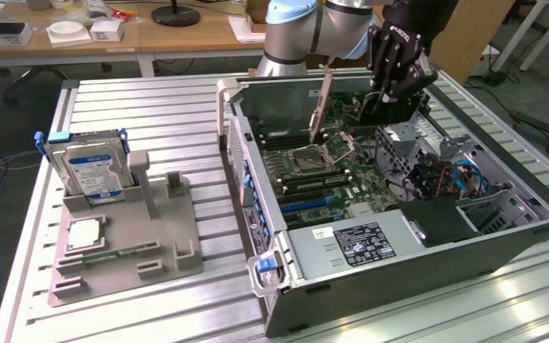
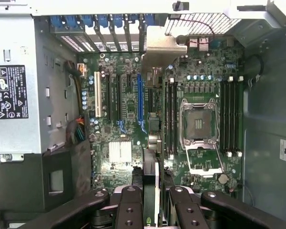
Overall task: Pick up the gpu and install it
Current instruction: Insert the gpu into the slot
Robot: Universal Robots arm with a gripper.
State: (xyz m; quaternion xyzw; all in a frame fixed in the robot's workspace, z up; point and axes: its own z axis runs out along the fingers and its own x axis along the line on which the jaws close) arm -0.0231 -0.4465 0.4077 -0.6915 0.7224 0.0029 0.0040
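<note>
My gripper point(image 1: 382, 114) hangs over the open computer case point(image 1: 532, 214), shut on the gpu point(image 1: 349, 120). The card is thin and black and is held on edge. Its silver bracket point(image 1: 322, 103) points toward the rear wall of the case. In the wrist view the gpu point(image 2: 151, 143) runs edge-on from between my fingers point(image 2: 136, 193) to its bracket point(image 2: 159, 45) by the rear slot openings. It hovers above the motherboard point(image 2: 119, 119), between the blue expansion slot point(image 2: 139, 102) and the memory slots point(image 2: 170, 114). I cannot tell whether its edge touches a slot.
The empty CPU socket point(image 2: 199, 125) lies beside the card. The power supply point(image 1: 351, 243) fills the case's near end, with drive bays and cables point(image 1: 465, 179) nearby. A grey fixture point(image 1: 122, 236) on the exterior view's left holds a hard drive point(image 1: 88, 168) and a square chip point(image 1: 83, 234).
</note>
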